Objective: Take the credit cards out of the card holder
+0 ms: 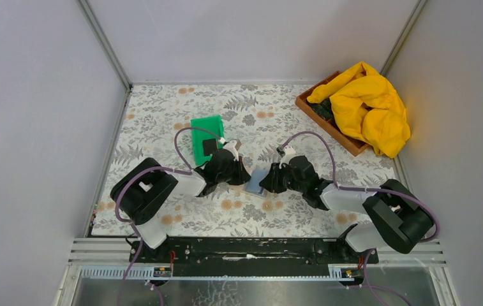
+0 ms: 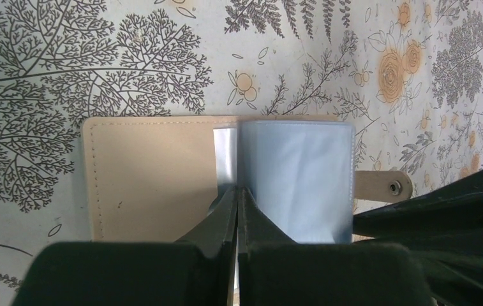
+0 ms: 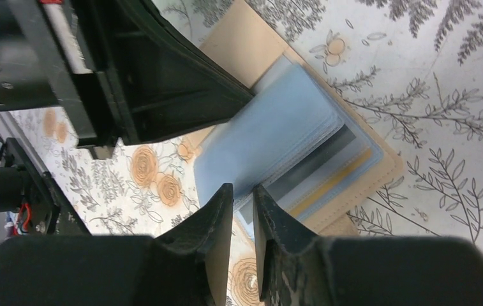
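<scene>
The tan card holder (image 2: 149,178) lies open on the flowered table, its blue-grey sleeves (image 2: 296,178) fanned out and its closing tab (image 2: 385,186) on the right. My left gripper (image 2: 237,190) is shut, with its tips pressed on the holder's fold. Seen from the right wrist, the sleeves (image 3: 270,127) lift above a pocket where a grey and yellow-striped credit card (image 3: 328,178) shows. My right gripper (image 3: 242,188) is open by a narrow gap, right at the sleeves' near edge. From above, the card holder (image 1: 256,182) sits between both grippers. A black card (image 1: 210,146) lies on the green bin (image 1: 200,127).
At the back right, a wooden tray (image 1: 309,105) holds a crumpled yellow cloth (image 1: 366,108). The left arm (image 3: 130,76) fills the upper left of the right wrist view, close over the holder. Grey walls close in the table on three sides.
</scene>
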`<state>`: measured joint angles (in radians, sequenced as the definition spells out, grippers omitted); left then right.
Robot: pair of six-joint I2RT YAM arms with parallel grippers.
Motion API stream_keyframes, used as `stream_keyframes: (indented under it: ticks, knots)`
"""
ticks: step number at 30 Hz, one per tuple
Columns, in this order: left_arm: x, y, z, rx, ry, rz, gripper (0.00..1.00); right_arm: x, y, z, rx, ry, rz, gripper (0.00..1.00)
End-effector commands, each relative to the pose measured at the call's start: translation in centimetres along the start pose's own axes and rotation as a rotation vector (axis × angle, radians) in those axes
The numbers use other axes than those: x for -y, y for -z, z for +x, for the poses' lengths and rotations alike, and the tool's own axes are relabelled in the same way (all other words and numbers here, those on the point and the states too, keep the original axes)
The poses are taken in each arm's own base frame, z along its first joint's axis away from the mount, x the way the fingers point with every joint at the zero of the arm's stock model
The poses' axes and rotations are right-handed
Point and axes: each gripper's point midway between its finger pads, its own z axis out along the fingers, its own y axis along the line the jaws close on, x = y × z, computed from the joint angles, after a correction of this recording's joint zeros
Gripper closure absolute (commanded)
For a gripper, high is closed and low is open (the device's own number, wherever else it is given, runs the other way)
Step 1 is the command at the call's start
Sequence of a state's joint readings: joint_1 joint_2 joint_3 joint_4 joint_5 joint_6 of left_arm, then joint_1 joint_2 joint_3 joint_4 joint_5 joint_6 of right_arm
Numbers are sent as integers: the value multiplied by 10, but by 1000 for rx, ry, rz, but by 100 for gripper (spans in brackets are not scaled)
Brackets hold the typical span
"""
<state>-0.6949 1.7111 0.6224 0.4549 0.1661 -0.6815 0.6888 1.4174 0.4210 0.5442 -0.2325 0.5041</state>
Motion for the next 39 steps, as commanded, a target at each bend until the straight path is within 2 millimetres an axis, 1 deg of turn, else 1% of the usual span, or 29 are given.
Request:
stream_keyframes:
  ticks: [1,5,11,15,17,19,21,23,26,29,30,34,37,39]
  knots:
    - [-11,-1,39,-142,24,-23,100,-37,3,-45,151,40,-133,75]
    - [0,1,44,-149,20,-1,100,-39,3,-48,150,41,-141,75]
    - [22,2,53,-149,12,27,100,-40,-3,-46,119,32,-144,75]
    - [26,9,63,-156,33,45,100,-39,-6,-45,110,32,-142,74]
    - [19,15,64,-140,32,19,100,-38,-7,-43,105,32,-138,74]
    - [8,22,61,-119,25,-42,100,-35,-7,-39,94,28,-134,74]
    - [-4,33,60,-105,13,-104,100,-33,-7,-33,81,17,-132,74]
    - [-9,45,55,-76,8,-138,100,-34,-5,-28,72,12,-143,74]
    - [-12,62,46,-37,6,-173,100,-35,-1,-23,67,7,-154,74]
    - [-11,77,38,14,15,-173,99,-38,4,-19,69,12,-162,74]
    - [-12,79,38,23,20,-174,99,-40,5,-17,68,15,-164,74]
    - [-24,80,49,16,42,-195,99,-51,7,-12,62,24,-182,74]
    - [-27,77,58,-5,59,-192,99,-60,7,-9,58,26,-199,73]
    - [-29,76,60,-12,62,-194,99,-66,6,-8,57,31,-207,73]
